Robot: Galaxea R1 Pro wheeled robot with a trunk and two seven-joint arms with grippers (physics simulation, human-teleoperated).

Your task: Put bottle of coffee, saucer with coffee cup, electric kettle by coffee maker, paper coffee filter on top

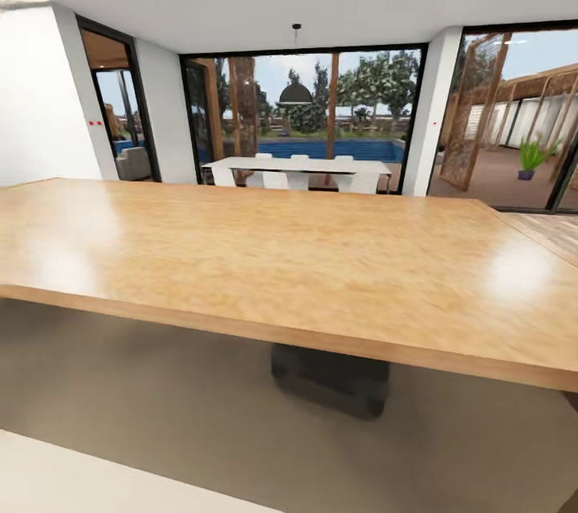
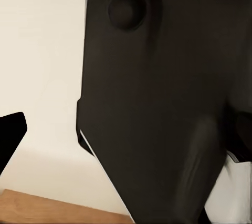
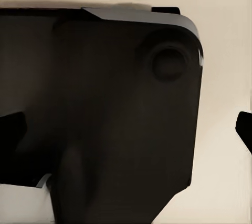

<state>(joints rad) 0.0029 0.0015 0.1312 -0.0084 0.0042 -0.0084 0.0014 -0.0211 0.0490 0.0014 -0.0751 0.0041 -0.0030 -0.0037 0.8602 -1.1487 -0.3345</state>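
We're in transit facing a bare wooden table (image 1: pixel 265 256) with the white dining set (image 1: pixel 299 171) beyond, no coffee gear visible, can't tell gripper state from the wrist views, so we'd keep arms tucked and turn toward the kitchen.

Wooden table (image 1: pixel 321 256) in front, dining table (image 1: pixel 297 168) far behind it.

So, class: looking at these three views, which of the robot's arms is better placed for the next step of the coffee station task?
Neither, as far as can be judged. The head view shows a long wooden table with none of the task's things on it. Both wrist views face a dark robot body part close up, so left and right look equally tucked; the robot probably must drive first.
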